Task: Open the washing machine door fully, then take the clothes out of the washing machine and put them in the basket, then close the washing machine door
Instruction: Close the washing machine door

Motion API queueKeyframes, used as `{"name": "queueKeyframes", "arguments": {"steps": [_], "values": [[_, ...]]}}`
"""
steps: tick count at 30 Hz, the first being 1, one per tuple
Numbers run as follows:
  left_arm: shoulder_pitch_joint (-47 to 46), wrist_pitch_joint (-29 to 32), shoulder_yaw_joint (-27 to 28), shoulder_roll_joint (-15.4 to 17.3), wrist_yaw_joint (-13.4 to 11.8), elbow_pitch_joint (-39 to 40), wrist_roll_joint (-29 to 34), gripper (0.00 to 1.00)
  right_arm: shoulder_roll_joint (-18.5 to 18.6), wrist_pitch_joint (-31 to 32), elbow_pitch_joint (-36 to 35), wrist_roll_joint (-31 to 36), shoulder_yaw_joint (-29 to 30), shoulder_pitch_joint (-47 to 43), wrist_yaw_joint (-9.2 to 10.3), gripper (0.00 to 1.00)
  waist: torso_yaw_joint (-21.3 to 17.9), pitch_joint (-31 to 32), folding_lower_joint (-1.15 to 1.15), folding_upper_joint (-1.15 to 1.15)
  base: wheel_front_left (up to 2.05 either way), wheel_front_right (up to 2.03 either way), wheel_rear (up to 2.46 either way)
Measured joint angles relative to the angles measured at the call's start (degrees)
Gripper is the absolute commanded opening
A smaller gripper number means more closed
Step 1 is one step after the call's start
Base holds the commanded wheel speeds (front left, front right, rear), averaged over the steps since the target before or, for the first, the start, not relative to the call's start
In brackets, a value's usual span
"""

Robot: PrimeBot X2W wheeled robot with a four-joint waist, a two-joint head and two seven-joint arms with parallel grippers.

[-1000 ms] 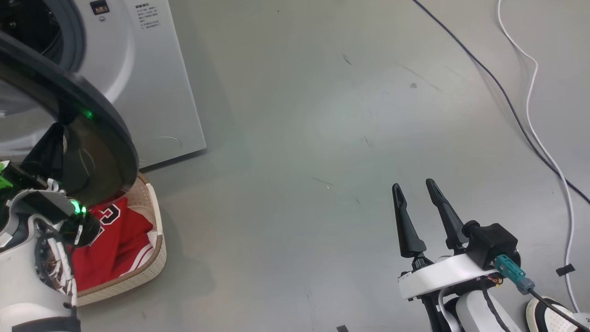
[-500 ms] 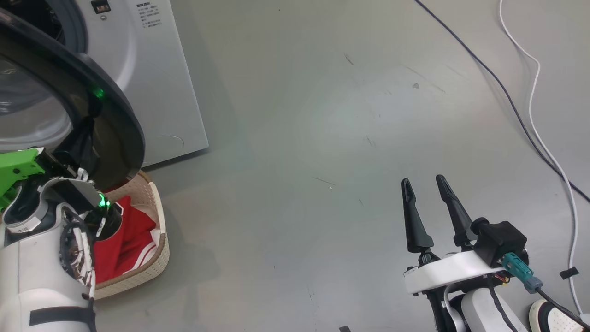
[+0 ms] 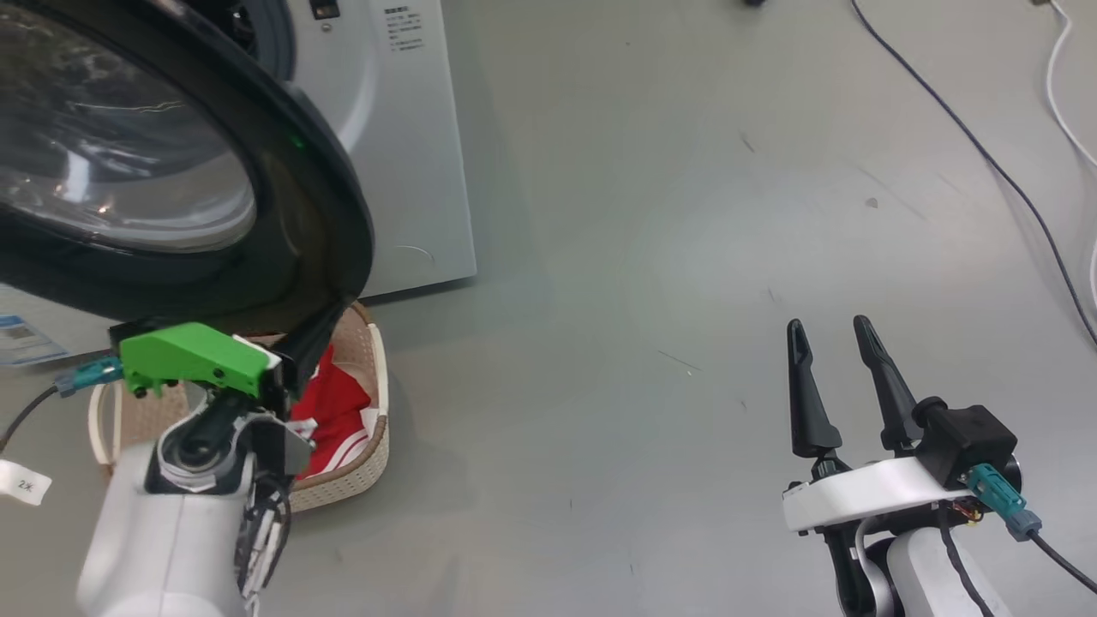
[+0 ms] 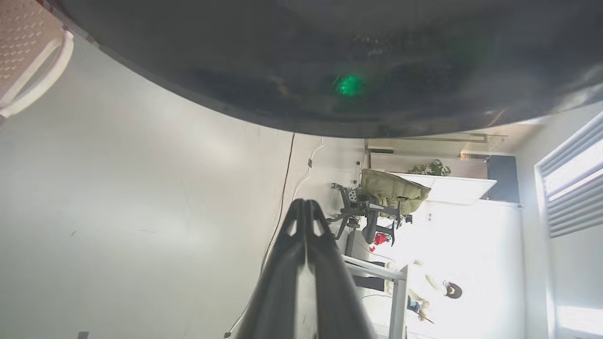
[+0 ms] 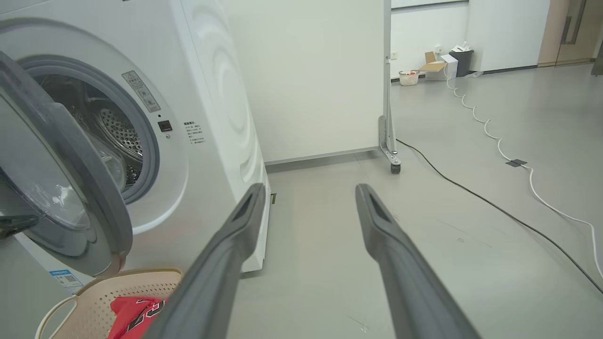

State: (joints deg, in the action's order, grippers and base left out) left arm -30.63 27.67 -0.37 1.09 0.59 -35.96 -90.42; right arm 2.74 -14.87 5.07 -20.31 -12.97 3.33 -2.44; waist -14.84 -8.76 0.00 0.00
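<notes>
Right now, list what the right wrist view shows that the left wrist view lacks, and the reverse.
Right wrist view: the steel drum, the red clothes, the open right pincer. Left wrist view: the shut left pincer, a green glint on the washing machine door, a distant chair. Shared: that door, the basket, grey floor, a cable.

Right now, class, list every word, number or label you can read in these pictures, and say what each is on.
"2", then a blurred mark: white tag, head view's lower left.
Small print on the washing machine front: too small to read.
Blue sticker low on its front: too small.
Label on the grey ring round the opening: blurred.
Dark figures on the red jersey in the basket: folded, unreadable.
</notes>
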Motion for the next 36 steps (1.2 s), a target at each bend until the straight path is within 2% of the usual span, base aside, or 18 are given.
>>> {"name": "queueKeyframes", "arguments": {"steps": [5, 7, 12, 18, 25, 36], "values": [[3.8, -0.4, -4.9, 0.1, 4.8, 2.4, 7.7, 0.0, 0.5, 0.0, 0.2, 0.2, 0.9, 0.0, -0.47, 1.0, 3.6, 1.2, 0.0, 0.0, 0.0, 0.0, 0.0], [5.2, -1.6, -6.5, 0.8, 5.8, 3.5, 10.6, 0.0, 0.8, 0.0, 0.3, 0.4, 1.2, -0.1, -0.52, 1.0, 5.1, 1.7, 0.0, 0.0, 0.0, 0.0, 0.0], [8.3, -6.2, -9.4, 3.9, 6.3, 6.3, 18.1, 0.0, 1.0, 0.0, 0.3, 0.7, 2.1, -0.4, -1.0, 1.0, 9.0, 3.0, 0.0, 0.0, 0.0, 0.0, 0.0], [10.7, -13.6, -12.6, 5.9, 6.3, 10.6, 26.5, 0.0, 1.1, 0.0, -0.4, 0.8, 4.3, -1.9, -0.98, 1.0, 13.9, 4.4, 0.0, 0.0, 0.0, 0.0, 0.0], [13.9, -24.1, -13.0, 9.2, 6.3, 14.6, 34.8, 0.0, 0.9, 0.0, -0.7, 1.3, 4.4, -2.7, -1.01, 1.0, 18.8, 5.6, 0.0, 0.0, 0.0, 0.0, 0.0], [19.4, -38.0, -15.4, 13.7, 6.3, 18.0, 48.2, 0.0, 0.7, 0.0, -0.7, 1.4, 3.8, -2.9, -1.63, 1.0, 21.2, 7.4, 0.0, 0.0, 0.0, 0.0, 0.0]]}}
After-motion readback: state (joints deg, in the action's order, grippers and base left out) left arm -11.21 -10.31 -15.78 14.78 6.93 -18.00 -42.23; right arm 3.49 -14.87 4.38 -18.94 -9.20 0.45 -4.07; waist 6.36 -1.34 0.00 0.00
